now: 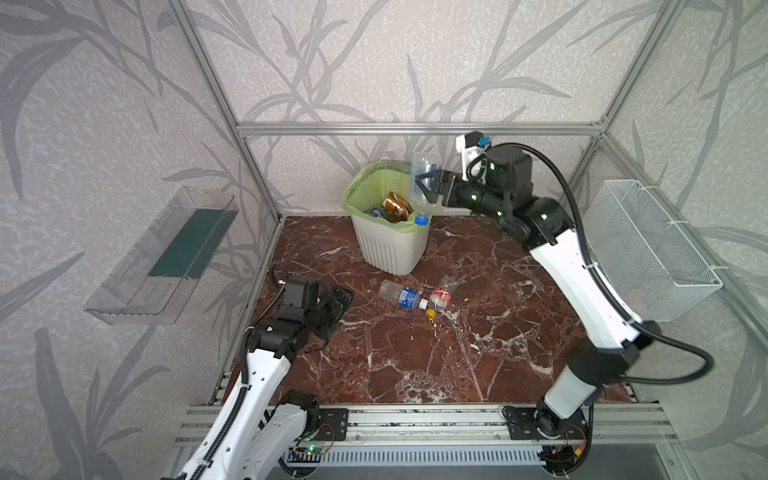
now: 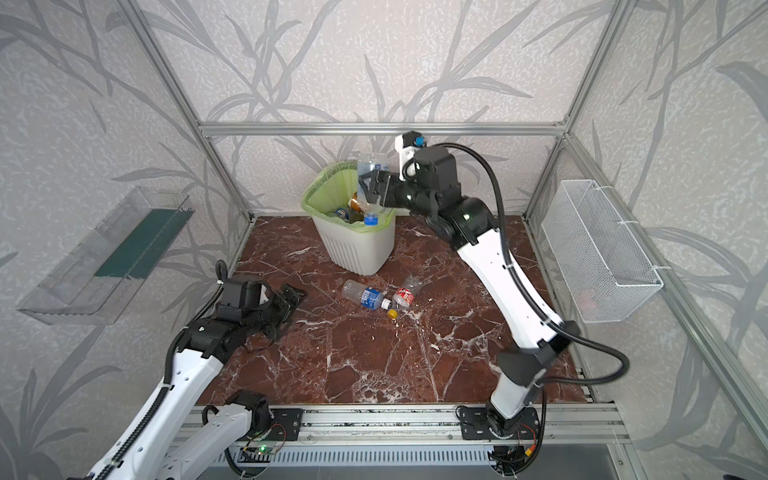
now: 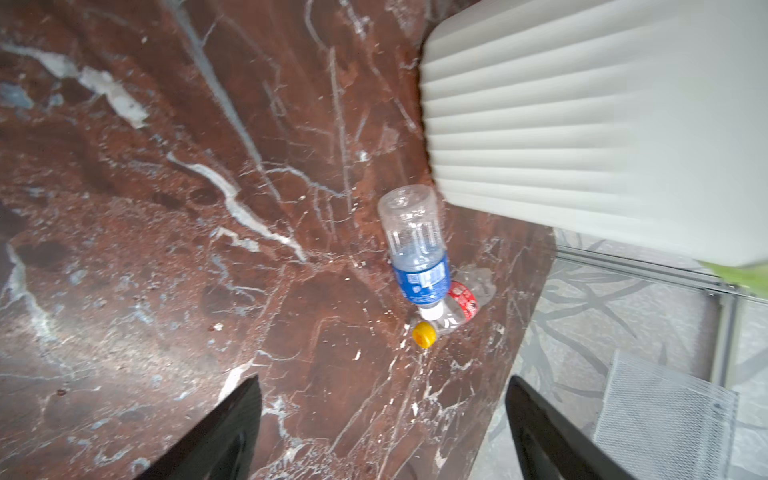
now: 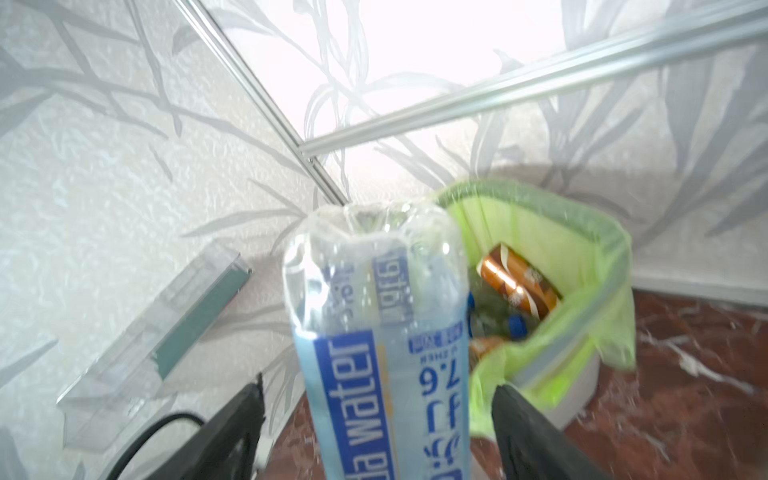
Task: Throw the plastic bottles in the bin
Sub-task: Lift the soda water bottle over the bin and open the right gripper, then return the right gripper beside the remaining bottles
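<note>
Plastic water bottle [image 1: 419, 171], clear with a blue label, cap down at the near right rim of the bin [image 1: 390, 245], between the fingers of the right end effector [image 1: 424, 189]; fingers spread, a gap on either side of the bottle in the right wrist view, no grip. Inside the green-lined bin, a brown-gold can [image 1: 397, 203]. On the desk [image 1: 415, 365] in front of the bin, two more lying flat and touching: a blue-labelled bottle [image 1: 401, 296] and a red-labelled bottle [image 1: 444, 292] with a yellow cap [image 1: 431, 314]. Left end effector [image 1: 334, 309] low at the desk's left side, spread wide, holding nothing.
</note>
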You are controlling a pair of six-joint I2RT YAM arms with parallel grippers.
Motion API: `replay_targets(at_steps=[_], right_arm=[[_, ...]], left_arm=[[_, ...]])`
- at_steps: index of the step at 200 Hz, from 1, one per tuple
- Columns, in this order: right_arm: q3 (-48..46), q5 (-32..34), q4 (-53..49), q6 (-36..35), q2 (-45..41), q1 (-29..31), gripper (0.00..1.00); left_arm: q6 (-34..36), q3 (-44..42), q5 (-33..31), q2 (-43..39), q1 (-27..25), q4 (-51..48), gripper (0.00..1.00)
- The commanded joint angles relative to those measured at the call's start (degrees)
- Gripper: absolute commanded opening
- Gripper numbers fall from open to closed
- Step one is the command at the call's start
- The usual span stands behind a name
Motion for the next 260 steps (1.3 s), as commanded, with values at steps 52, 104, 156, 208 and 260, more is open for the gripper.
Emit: replay_targets(at_steps=[52, 104, 156, 208, 260], right_arm=[[-47.49, 10.2, 8.29, 0.65, -33.15, 0.5, 0.91], [-83.63, 7.89, 10.95, 8.31, -49.43, -3.26, 0.89], [-100.09, 3.21, 19.86, 16.02, -51.75, -3.19, 0.86], [-102.82, 2.15, 24.54, 18.1, -50.37, -3.19, 0.86], [-104.15, 1.28, 26.98, 18.87, -49.47, -3.18, 0.85]], left_arm=[[0.74, -5.2, -0.34, -3.43, 0.51, 0.24, 0.92], [1.14, -8.15, 0.63, -3.24, 0.68, 1.46, 0.92], [0.3, -9.27, 1.03, -3.48, 0.68, 2.33, 0.92], [-0.6, -9.24, 0.74, -4.68, 0.72, 1.04, 0.9], [-4.51, -11.5, 1.16, -5.82, 0.71, 2.75, 0.88]])
